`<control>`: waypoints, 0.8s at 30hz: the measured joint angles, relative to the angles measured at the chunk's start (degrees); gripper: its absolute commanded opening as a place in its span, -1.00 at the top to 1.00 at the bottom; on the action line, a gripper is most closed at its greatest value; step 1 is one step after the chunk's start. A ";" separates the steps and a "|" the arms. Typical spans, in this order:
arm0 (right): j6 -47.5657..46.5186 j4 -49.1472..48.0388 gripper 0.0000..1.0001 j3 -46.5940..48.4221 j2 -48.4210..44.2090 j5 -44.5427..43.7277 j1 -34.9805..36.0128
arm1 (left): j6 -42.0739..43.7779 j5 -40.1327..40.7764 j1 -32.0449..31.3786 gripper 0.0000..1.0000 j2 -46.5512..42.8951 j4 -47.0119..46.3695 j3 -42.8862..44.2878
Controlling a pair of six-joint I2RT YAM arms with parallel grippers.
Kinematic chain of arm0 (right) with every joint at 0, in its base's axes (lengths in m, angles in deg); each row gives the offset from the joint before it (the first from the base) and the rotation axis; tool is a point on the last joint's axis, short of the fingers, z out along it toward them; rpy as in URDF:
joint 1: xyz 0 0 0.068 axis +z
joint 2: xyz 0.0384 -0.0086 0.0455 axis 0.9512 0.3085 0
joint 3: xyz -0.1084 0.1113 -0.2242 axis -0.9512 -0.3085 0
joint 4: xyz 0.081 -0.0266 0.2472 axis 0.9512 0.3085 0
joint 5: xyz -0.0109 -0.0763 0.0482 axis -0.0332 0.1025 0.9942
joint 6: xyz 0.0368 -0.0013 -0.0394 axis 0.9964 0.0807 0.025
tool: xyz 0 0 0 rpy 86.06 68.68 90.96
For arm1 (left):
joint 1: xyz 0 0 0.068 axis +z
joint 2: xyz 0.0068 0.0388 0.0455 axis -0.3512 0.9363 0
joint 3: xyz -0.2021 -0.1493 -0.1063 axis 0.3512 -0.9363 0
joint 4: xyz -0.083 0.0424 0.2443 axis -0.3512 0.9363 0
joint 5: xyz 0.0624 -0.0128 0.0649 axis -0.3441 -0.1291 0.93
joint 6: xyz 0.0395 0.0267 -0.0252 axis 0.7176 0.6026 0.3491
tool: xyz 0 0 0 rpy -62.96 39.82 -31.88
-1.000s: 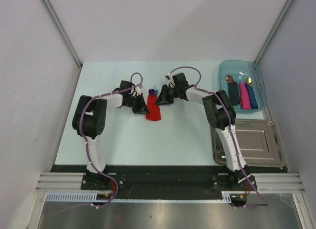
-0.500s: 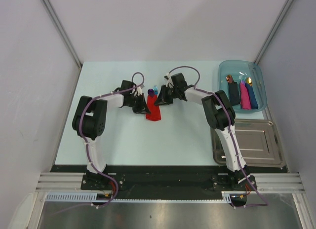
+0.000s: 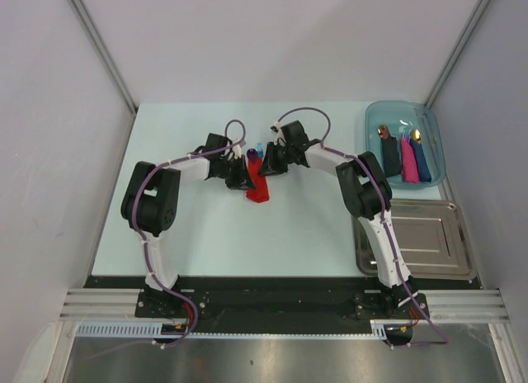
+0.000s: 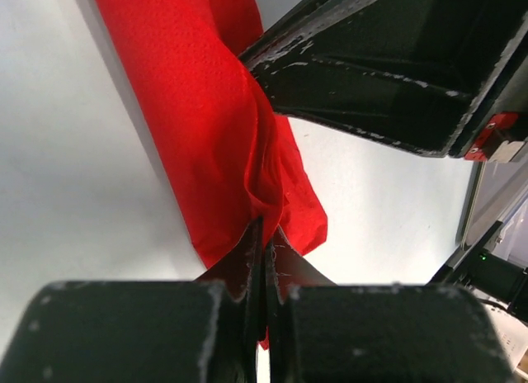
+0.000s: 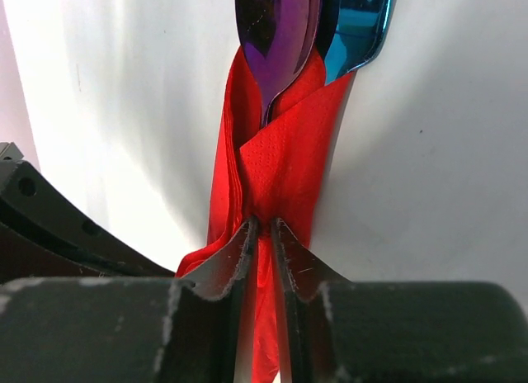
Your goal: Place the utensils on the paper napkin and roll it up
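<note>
The red paper napkin (image 3: pixel 259 189) lies mid-table, bunched into a narrow roll round the utensils. A shiny purple spoon bowl (image 5: pixel 272 28) and a bright blue fork head (image 5: pixel 356 28) stick out of its far end; their handles are hidden inside. In the top view they show as the purple spoon (image 3: pixel 252 153) and the blue fork (image 3: pixel 259 147). My left gripper (image 4: pixel 264 234) is shut on a fold of the napkin (image 4: pixel 206 127) from the left. Facing it, my right gripper (image 5: pixel 262 226) is shut on the napkin (image 5: pixel 276 172) from the right. In the top view, left gripper (image 3: pixel 246 179) and right gripper (image 3: pixel 266 165) nearly meet.
A clear blue tray (image 3: pixel 375 119) at the far right holds several rolled napkins with utensil heads poking out. A flat metal tray (image 3: pixel 412 243) lies nearer, beside the right arm. Grey walls stand close on both sides.
My left gripper has drawn closer to the right one over the napkin, and the red roll has become narrower. The utensil heads have hardly shifted.
</note>
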 measured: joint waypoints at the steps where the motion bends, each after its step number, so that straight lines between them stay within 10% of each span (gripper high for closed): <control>1: -0.22 0.44 0.70 0.24 0.00 -0.37 0.11 | -0.07 -0.15 -0.04 0.97 0.00 -0.22 0.00; 24: -0.70 1.62 0.72 0.68 -0.24 -2.34 0.63 | -7.52 -4.74 -1.55 0.92 1.20 -8.92 0.00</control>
